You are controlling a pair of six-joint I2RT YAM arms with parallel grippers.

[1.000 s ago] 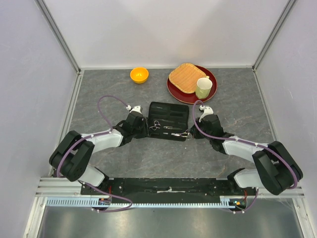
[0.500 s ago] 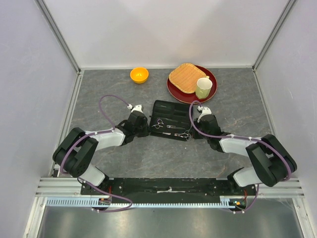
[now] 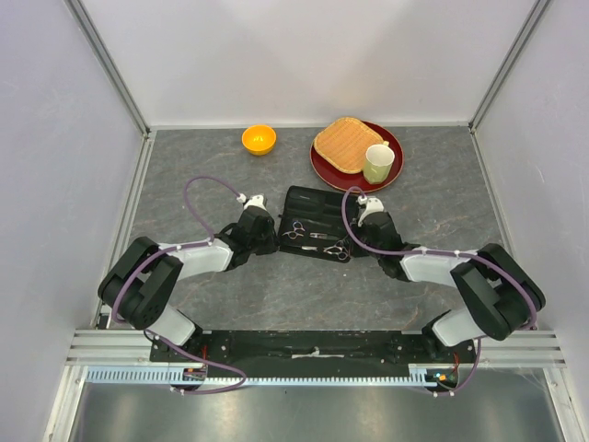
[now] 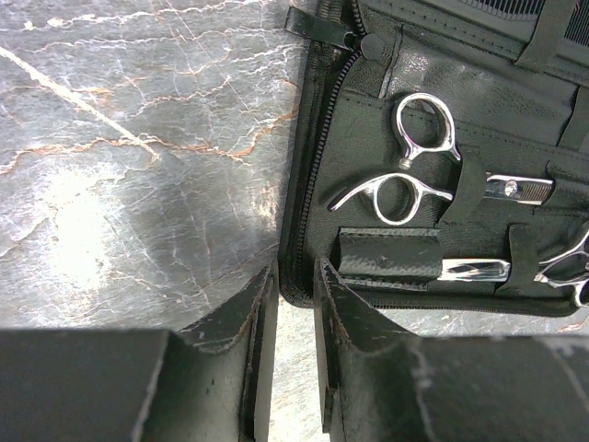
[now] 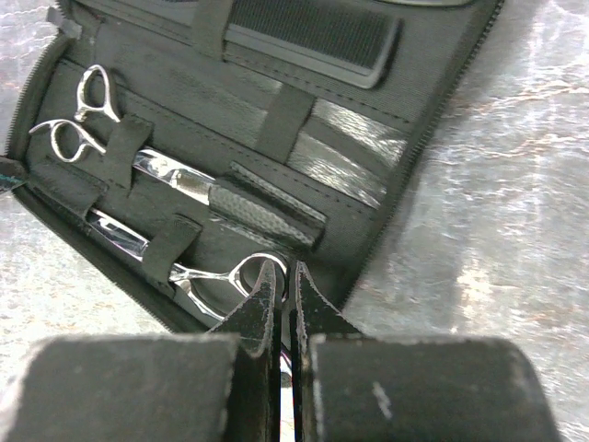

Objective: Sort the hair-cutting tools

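The black zip case (image 3: 317, 210) lies open in the middle of the table. Two silver scissors sit in its straps: one (image 4: 409, 189) at the left end, also seen in the right wrist view (image 5: 78, 124), and one (image 5: 207, 274) at the near right end, with rings (image 3: 337, 249). A black comb (image 5: 317, 32) lies in the upper pocket. My left gripper (image 4: 296, 272) is nearly shut on the case's near left zip edge (image 4: 296, 230); it also shows in the top view (image 3: 269, 241). My right gripper (image 5: 283, 269) is shut on the near scissors' finger ring; it also shows in the top view (image 3: 352, 243).
An orange bowl (image 3: 259, 139) stands at the back. A red plate (image 3: 322, 170) behind the case holds a slab of toast (image 3: 348, 144) and a pale green mug (image 3: 378, 163). Grey marble tabletop (image 3: 433, 198) surrounds the case.
My right gripper has moved left onto the case's near right end and closed at the scissors' ring. My left gripper has shifted slightly toward the case's left edge.
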